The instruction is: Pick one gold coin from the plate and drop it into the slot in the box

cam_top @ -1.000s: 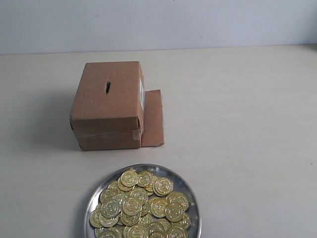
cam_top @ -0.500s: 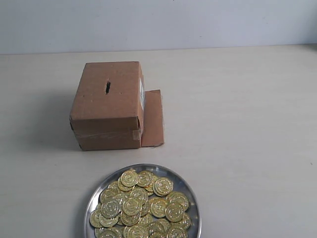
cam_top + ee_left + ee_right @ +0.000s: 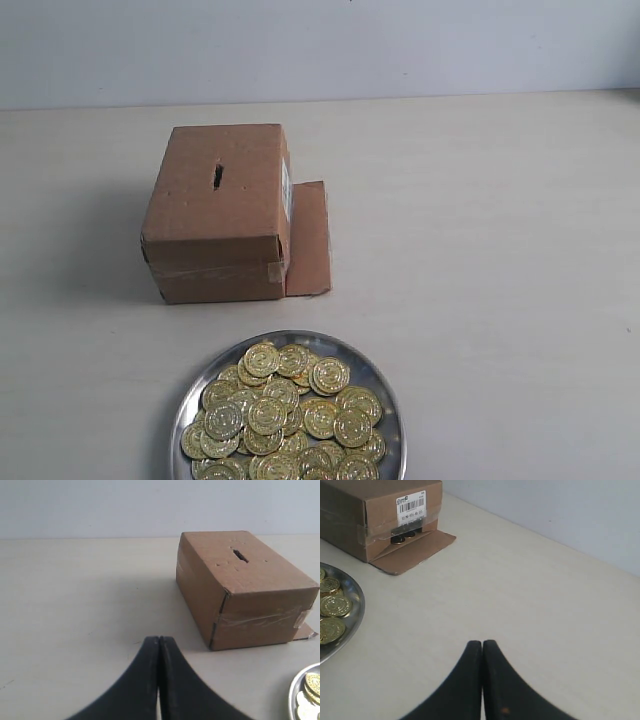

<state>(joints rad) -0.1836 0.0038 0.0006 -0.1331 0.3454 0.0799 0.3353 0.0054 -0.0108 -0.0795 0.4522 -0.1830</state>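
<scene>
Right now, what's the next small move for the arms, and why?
Probably open the right claw and ease it toward the plate. Both it and the left claw are shut and empty, the gold coins lie heaped on the plate, and none is near the slot in the box. The right wrist view seems to show the plate closer.

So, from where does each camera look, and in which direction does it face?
Exterior view: high above the table, looking down over the plate and coins toward the box; no arm shows.
Left wrist view: low over the table, facing the box's taped face and the slot; the left gripper shows, jaws together.
Right wrist view: low, facing the box's white label and flap; the right gripper shows, jaws together.
Shared: both wrist views catch the box and the plate's rim.
</scene>
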